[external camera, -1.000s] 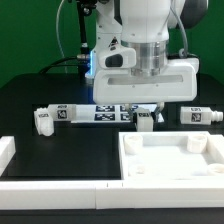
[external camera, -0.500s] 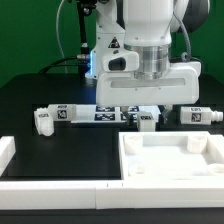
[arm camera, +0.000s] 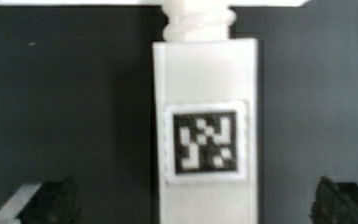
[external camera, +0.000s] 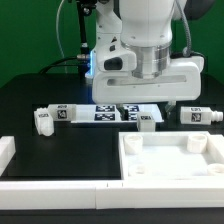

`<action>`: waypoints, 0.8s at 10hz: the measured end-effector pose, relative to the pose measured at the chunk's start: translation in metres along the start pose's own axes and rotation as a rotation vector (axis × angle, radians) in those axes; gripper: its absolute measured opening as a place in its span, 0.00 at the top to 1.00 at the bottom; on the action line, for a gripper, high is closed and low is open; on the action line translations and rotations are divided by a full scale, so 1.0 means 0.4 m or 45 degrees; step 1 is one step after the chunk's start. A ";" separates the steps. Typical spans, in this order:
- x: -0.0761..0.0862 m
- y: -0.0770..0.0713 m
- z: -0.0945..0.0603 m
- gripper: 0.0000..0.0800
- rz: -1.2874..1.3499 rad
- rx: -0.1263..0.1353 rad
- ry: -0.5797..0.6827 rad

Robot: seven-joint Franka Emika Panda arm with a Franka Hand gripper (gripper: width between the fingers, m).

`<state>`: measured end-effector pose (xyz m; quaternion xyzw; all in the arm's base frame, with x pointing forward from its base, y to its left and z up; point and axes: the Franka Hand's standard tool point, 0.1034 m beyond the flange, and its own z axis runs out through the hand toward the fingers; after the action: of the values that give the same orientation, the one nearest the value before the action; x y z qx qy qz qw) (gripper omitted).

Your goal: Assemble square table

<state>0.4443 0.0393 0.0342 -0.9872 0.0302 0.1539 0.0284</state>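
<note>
— The jaws have spread since a moment ago, haven't they? The gripper (external camera: 146, 104) seems to sit a touch higher too.

— Yes. In the exterior view the leg (external camera: 146, 121) lies on the black table (external camera: 30, 95) by itself, straight under the gripper, near dead centre.

— And the tabletop?

— The white tabletop (external camera: 172, 160) sits at about five o'clock from that leg, with its far rim just beside it. A second leg (external camera: 55, 116) lies out at nine o'clock and a third leg (external camera: 197, 116) at three o'clock. The marker board (external camera: 105, 110) is at about ten o'clock.

— What about the wrist view?

— The leg runs lengthwise through the middle, with its tag (arm camera: 206, 143) facing up. Its knobbed end (arm camera: 197, 18) points away from the dark fingertips (arm camera: 48, 203). One fingertip stands on each side, both well clear of the leg. The jaws are wide apart and holding nothing.
</note>
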 end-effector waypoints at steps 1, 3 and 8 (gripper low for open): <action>-0.002 -0.022 -0.005 0.19 0.068 0.001 -0.083; -0.014 -0.013 0.002 0.19 0.054 0.005 -0.240; -0.018 0.014 0.004 0.19 0.021 -0.007 -0.694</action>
<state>0.4365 0.0343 0.0347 -0.9092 0.0290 0.4142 0.0314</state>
